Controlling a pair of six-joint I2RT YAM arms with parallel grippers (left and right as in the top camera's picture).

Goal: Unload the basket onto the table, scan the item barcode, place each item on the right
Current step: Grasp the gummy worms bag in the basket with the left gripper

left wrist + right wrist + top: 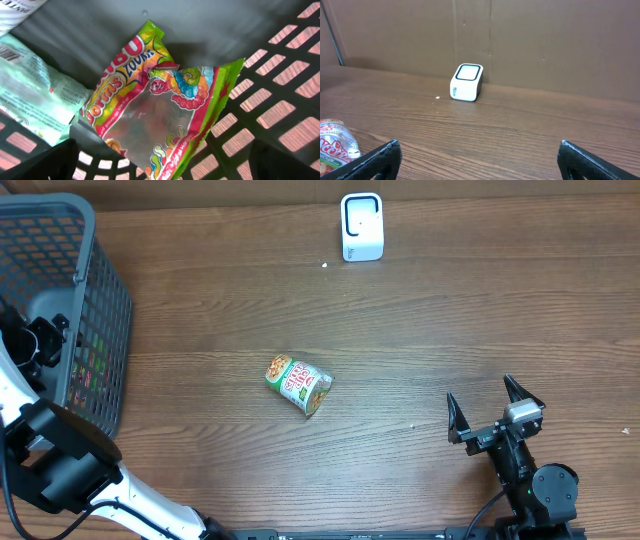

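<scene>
The left gripper (162,167) hangs inside a grey plastic mesh basket (98,300) at the table's left edge. Its jaws are spread wide and hold nothing, with the dark fingertips (45,162) on either side of a crinkled, brightly coloured gummy-worm bag (160,105). That bag lies flat on the basket floor, and a pale green packet (30,95) lies just beside it. Out on the brown wooden table (200,430), a green-and-red instant noodle cup (298,385) lies on its side near the centre. It is well apart from the small white box-shaped barcode scanner (361,226), which stands at the far edge. The right gripper (480,387) is held up in the air at the near right, also open and empty, and faces the scanner.
</scene>
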